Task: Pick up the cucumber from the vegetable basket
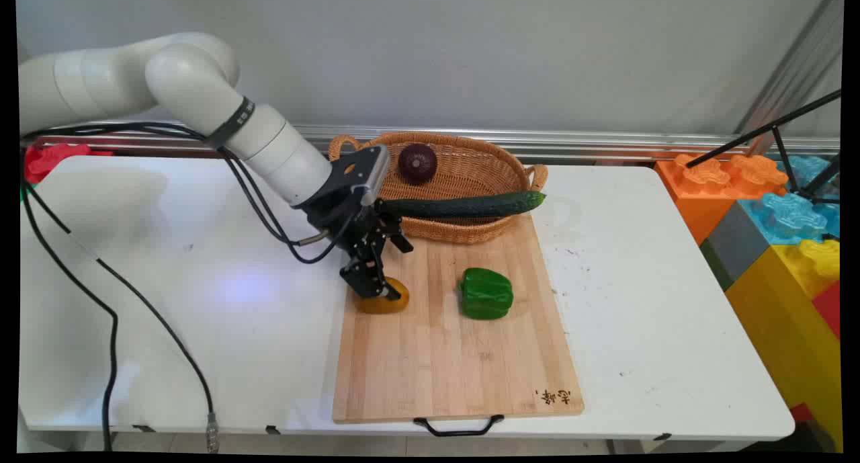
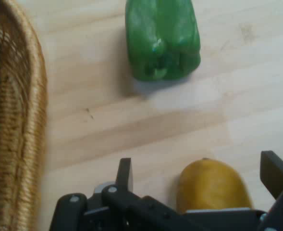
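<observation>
Yellow mango (image 2: 212,185) on the cutting board (image 1: 443,355), straddled by the gripper (image 1: 376,289) (fingers apart, not yet clamped); green pepper (image 1: 486,293) nearby.

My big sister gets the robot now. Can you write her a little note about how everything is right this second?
Tool: open, low over the wooden cutting board, fingers either side of the yellow fruit, not closed on it.
Green bell pepper: on the board, apart from the fruit.
Cucumber: lying across the wicker basket's front rim.
Red onion: inside the basket.
Nothing is held.
</observation>
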### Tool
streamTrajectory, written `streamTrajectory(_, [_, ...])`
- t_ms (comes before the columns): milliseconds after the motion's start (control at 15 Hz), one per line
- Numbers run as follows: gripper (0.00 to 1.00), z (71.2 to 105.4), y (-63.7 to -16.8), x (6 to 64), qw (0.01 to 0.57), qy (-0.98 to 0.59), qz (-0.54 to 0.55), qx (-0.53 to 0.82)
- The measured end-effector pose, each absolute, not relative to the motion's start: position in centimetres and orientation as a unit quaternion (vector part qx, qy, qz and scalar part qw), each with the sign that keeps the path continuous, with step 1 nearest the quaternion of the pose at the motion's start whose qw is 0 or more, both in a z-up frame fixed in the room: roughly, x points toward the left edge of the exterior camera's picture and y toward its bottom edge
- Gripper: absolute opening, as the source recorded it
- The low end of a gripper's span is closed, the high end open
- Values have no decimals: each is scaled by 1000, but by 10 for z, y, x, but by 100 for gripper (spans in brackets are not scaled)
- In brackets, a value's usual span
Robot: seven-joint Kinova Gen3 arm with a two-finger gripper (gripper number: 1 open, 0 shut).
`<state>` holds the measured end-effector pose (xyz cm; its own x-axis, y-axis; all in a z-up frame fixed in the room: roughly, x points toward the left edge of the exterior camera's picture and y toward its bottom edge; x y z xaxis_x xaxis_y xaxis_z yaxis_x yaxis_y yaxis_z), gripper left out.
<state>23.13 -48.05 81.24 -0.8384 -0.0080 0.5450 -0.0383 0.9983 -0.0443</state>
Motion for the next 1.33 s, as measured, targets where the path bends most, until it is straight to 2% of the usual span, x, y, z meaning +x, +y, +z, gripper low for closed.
streamTrajectory(467, [100, 862, -510, 214, 297, -952, 70, -36])
streamTrajectory(733, [100, 885, -554, 217, 294, -950, 104, -21])
streamTrajectory(933, [100, 888, -584, 216, 286, -952, 109, 0])
streamTrajectory(1333, [100, 867, -620, 199, 264, -961, 81, 3])
